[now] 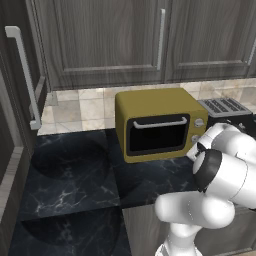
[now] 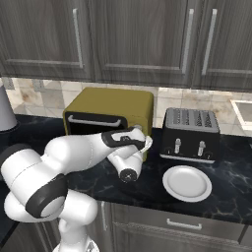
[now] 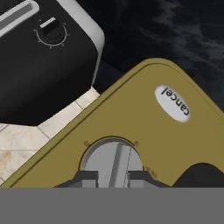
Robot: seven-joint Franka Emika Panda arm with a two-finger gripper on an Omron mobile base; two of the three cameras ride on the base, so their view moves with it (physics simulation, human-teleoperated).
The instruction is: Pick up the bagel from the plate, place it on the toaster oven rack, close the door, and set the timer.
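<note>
The mustard-yellow toaster oven (image 1: pixel 155 105) stands on the counter with its dark glass door (image 1: pixel 157 136) shut and the silver handle along the door's top edge. My gripper (image 3: pixel 113 177) is at the oven's right panel, shut on the ridge of the lower silver knob (image 3: pixel 112 159); it also shows in the right base view as the gripper (image 2: pixel 141 142) pressed against the oven's front corner. The white plate (image 2: pixel 187 183) lies bare on the counter to the right. The bagel and the rack are hidden from view.
A black slot toaster (image 2: pixel 191 133) stands right beside the oven, close to my wrist. A white "cancel" button (image 3: pixel 173 103) sits on the oven panel near the knob. Dark cabinets hang above, and a tall cabinet handle (image 1: pixel 22 75) is at the left.
</note>
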